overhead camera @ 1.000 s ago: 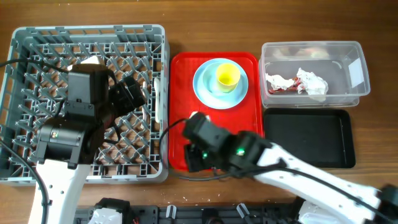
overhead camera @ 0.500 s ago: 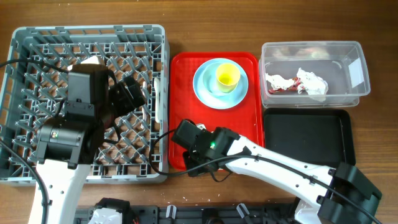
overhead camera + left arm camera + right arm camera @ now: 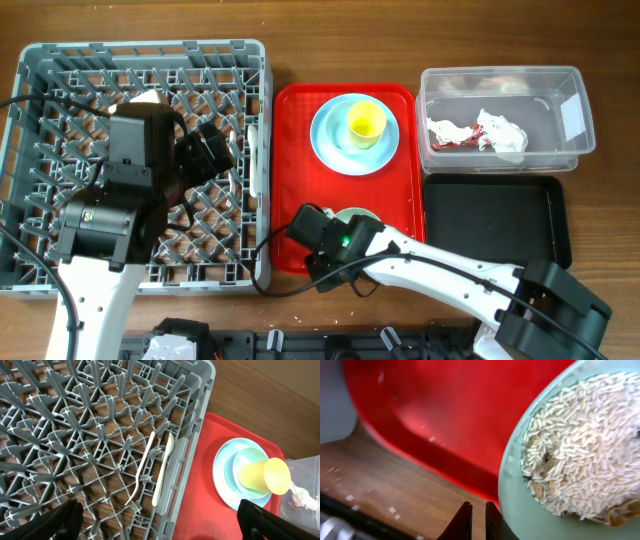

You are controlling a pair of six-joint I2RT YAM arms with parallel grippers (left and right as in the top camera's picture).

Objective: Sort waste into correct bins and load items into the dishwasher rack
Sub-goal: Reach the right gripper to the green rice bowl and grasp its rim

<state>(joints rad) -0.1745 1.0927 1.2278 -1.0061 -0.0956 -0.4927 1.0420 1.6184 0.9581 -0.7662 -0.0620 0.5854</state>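
Our right end effector (image 3: pixel 476 512) meets the mint bowl (image 3: pixel 515 500) on the red tray (image 3: pixel 300 150); we cannot tell its grip. Left end effector (image 3: pixel 160 517) gapes empty.

left arm (image 3: pixel 110 215): black housings, white link, black cable
right arm (image 3: pixel 440 275): white links, green light
left gripper (image 3: pixel 160 520): black fingers

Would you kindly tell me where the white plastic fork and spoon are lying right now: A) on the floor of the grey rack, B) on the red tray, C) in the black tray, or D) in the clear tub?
A: the left wrist view shows the fork and spoon lying side by side on the lattice floor of the grey rack, near its wall next to the red tray.
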